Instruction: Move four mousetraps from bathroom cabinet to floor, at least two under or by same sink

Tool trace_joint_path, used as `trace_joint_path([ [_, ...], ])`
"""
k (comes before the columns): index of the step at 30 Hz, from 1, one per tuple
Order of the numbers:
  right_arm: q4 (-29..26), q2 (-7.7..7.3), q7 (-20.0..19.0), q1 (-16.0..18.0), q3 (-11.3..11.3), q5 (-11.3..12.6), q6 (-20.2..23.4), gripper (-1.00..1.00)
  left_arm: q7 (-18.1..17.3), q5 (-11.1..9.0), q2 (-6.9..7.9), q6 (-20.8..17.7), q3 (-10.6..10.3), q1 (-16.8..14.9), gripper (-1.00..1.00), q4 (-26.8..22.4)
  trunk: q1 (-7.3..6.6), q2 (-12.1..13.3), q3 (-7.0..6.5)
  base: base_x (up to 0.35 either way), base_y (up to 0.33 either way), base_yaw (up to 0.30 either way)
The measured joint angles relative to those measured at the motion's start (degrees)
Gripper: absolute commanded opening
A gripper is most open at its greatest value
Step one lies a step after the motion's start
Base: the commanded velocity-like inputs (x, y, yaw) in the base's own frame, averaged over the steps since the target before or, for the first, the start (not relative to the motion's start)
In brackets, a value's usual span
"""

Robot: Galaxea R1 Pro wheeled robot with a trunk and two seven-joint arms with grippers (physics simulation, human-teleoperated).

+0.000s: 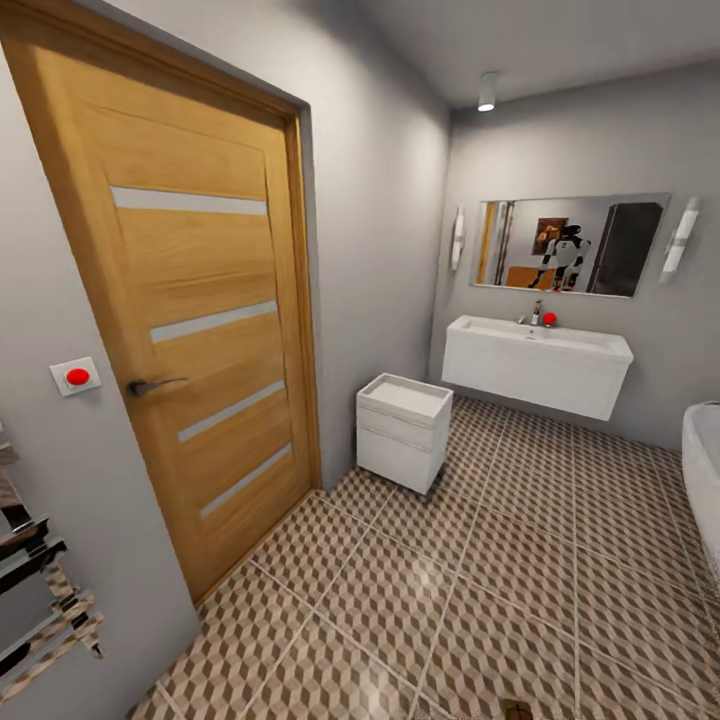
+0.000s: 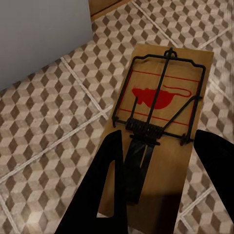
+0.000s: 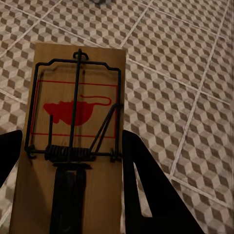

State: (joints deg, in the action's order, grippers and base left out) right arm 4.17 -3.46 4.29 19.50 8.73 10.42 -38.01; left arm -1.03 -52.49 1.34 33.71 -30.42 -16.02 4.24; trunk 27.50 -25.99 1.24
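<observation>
- The head view looks into a bathroom whose bathroom floor (image 1: 520, 590) is laid with large tiles in a brown, tan and white cube pattern with pale grout lines.
- The bathroom sink (image 1: 537, 362), a wide white basin on a wall-hung vanity, is fixed to the far wall; a chrome tap (image 1: 537, 313) stands at its back edge, with a small red object (image 1: 549, 319) just beside the tap.
- A mirror (image 1: 568, 245) hangs on the wall above the sink, flanked by two wall lights, and shows a reflection of the robot.
- A low white drawer unit (image 1: 403, 432) stands on the tiles near the sink, on the side toward the wooden door (image 1: 175, 300).
- A wall switch with a red button (image 1: 76, 376) sits just beside the door, near its handle.
- The rim of a white bathtub (image 1: 704, 480) shows at the edge of the head view, on the sink's other side from the drawer unit.
- In the left wrist view, the left gripper (image 2: 163, 161) grasps a mousetrap (image 2: 161, 112): its two dark fingers lie along either side of the wooden board, which carries a black wire spring frame and a red mouse print, and is held above the tiles.
- In the right wrist view, the right gripper (image 3: 73, 161) is clamped on a second mousetrap (image 3: 73, 107) of the same kind, one finger at each long edge of the board, with the patterned floor below.
- A grey wall face appears near the left-hand trap in the left wrist view.
</observation>
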Motion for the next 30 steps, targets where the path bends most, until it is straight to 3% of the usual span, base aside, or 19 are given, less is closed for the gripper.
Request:
trace_joint_path([
  [30,0.0,0.0,0.0,0.0,0.0,0.0,0.0,-1.0,0.0,0.0,-0.18,0.1,0.0,0.0,-1.0,0.0,0.0,0.0,0.0,0.0,0.0,-0.275],
])
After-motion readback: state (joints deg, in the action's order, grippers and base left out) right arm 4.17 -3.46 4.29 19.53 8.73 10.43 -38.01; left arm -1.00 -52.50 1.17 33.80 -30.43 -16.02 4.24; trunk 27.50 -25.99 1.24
